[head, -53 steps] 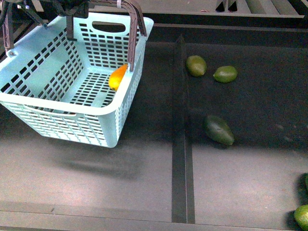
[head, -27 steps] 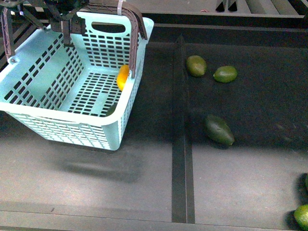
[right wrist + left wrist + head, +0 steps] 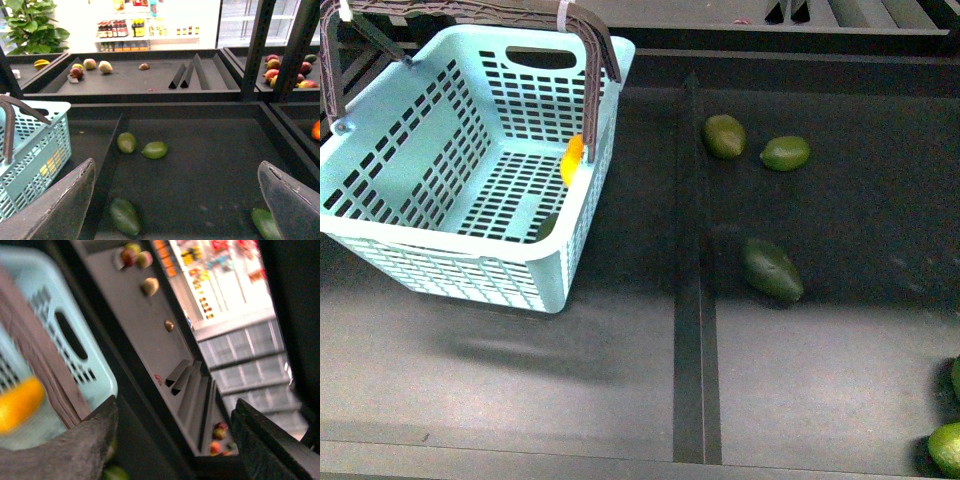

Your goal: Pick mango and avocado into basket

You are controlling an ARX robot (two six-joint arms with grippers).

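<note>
A: Where did the basket (image 3: 470, 180) stand?
B: At the far left of the dark table (image 3: 620, 390), tilted, its brown handles (image 3: 590, 40) up and bound by a white tie. The right wrist view caught one corner of it (image 3: 35, 150).

A: Mango?
B: Inside the basket. The mango (image 3: 572, 160) lay against the right wall, near the far corner. The left wrist view showed it as an orange blur (image 3: 20, 402) beside a handle (image 3: 40, 365).

A: Avocado?
B: A dark green shape (image 3: 548, 226) showed through the slots at the basket's near right wall; I could not tell for certain what it was. On the table, right of the raised divider (image 3: 690, 300), lay a dark avocado (image 3: 772, 270), also seen from the right wrist (image 3: 124, 216). Two green fruits lay farther back, just beside each other, the darker one (image 3: 724, 135) nearer the divider, the lighter (image 3: 785, 153) to its right. Another green fruit (image 3: 948, 448) sat at the near right edge.

A: Left pincer?
B: The left pincer (image 3: 170, 450) was spread open and held nothing; both fingers framed the left wrist view, with the basket's rim behind the near finger (image 3: 65, 450). It did not show in the front view.

A: Right pincer?
B: The right pincer (image 3: 175, 210) was released too, fingers (image 3: 290, 205) wide apart and empty, above the table with the avocado below and between them. Shelves with other fruit (image 3: 90, 65) stood behind.
</note>
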